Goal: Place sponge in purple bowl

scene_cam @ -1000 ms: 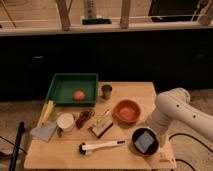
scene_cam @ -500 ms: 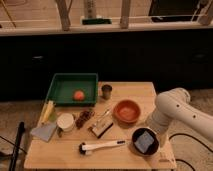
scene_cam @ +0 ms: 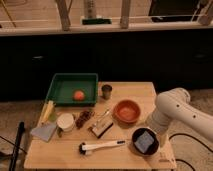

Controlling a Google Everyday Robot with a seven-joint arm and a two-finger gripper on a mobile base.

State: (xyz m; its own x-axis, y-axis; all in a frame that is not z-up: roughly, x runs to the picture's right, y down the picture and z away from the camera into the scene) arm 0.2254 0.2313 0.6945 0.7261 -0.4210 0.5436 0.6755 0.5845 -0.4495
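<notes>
The sponge point(scene_cam: 145, 140), a small pale blue-grey square pad, lies inside the dark purple bowl point(scene_cam: 135, 137) at the front right of the wooden table. My white arm comes in from the right. The gripper point(scene_cam: 153, 126) sits low at the arm's end, just behind and right of the bowl's rim, mostly hidden by the arm.
An orange bowl point(scene_cam: 126, 111) stands just behind the purple one. A white-handled brush point(scene_cam: 102, 146) lies at the front. A green tray point(scene_cam: 60, 85) holds an orange ball point(scene_cam: 78, 95). A metal cup point(scene_cam: 106, 91), white cup point(scene_cam: 65, 121), grey-blue cloth point(scene_cam: 45, 131) and yellow block point(scene_cam: 48, 111) sit further left.
</notes>
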